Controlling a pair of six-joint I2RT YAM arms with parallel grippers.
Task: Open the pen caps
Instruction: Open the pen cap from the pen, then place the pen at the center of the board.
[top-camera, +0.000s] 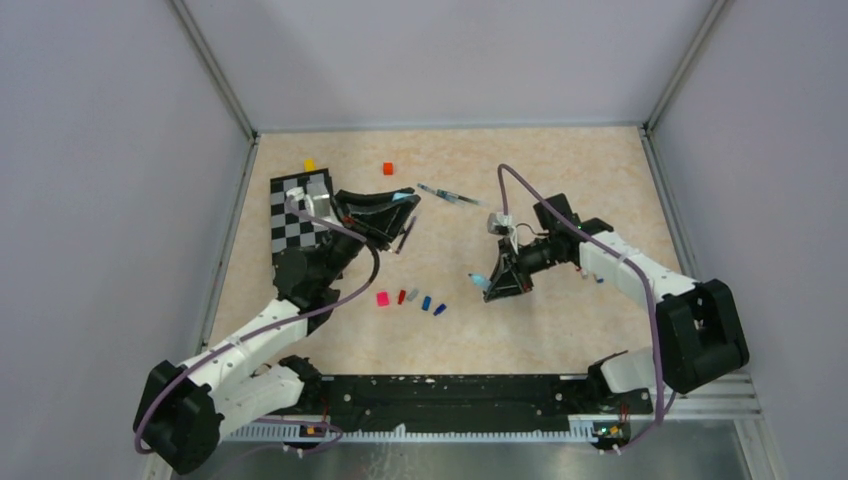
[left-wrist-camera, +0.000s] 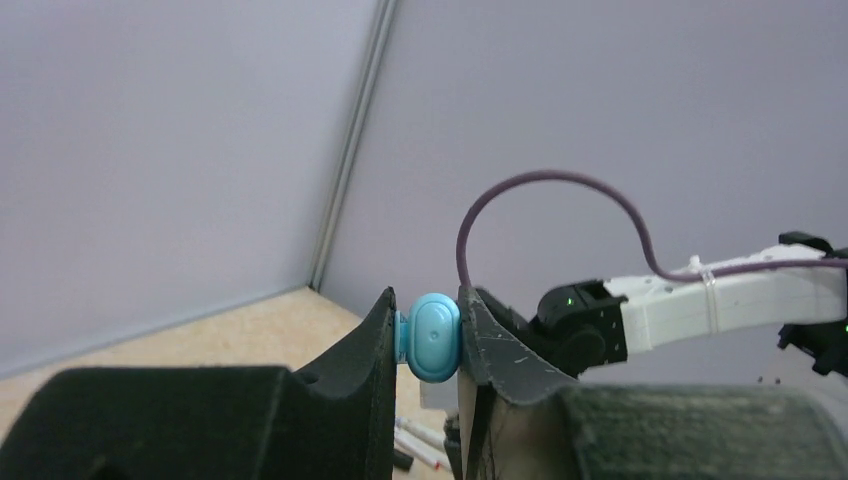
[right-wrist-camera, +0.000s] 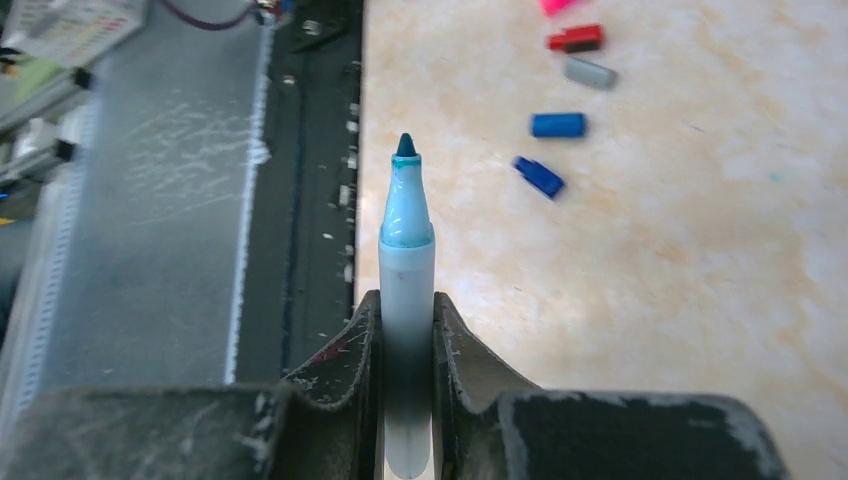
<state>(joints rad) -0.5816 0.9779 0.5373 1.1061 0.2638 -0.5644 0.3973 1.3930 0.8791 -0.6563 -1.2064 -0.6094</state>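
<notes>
I see the counter (top-camera: 560, 330) w/ both arms reaching in from its near edge. The checkerboard (top-camera: 285, 230) lies toward the far-left corner, partly under the left arm.

The left end effector (left-wrist-camera: 428, 305) sits just off the board's right side. It is clamped on a light-blue cap (left-wrist-camera: 434, 338), which is pinched betw. the two pads w/ its rounded end facing the wrist cam. The right end effector (right-wrist-camera: 406, 300) is right of ctr, clamped on a white-barrel pen (right-wrist-camera: 406, 270) whose teal tip is bare. The two end effectors are well apart.

A loose pen (top-camera: 450, 197) lies toward the far edge, approx. mid-width. A dark pen (top-camera: 405, 235) lies just beside the left end effector.

A row of loose caps lies near ctr, on the near-edge side: pink cap (top-camera: 382, 298), red cap (top-camera: 401, 296), grey cap (top-camera: 413, 295), blue cap (top-camera: 426, 302) and a second blue cap (top-camera: 439, 310).

A red cube (top-camera: 388, 168) and a yellow cube (top-camera: 309, 164) sit by the far edge, the yellow one just beside the board.
</notes>
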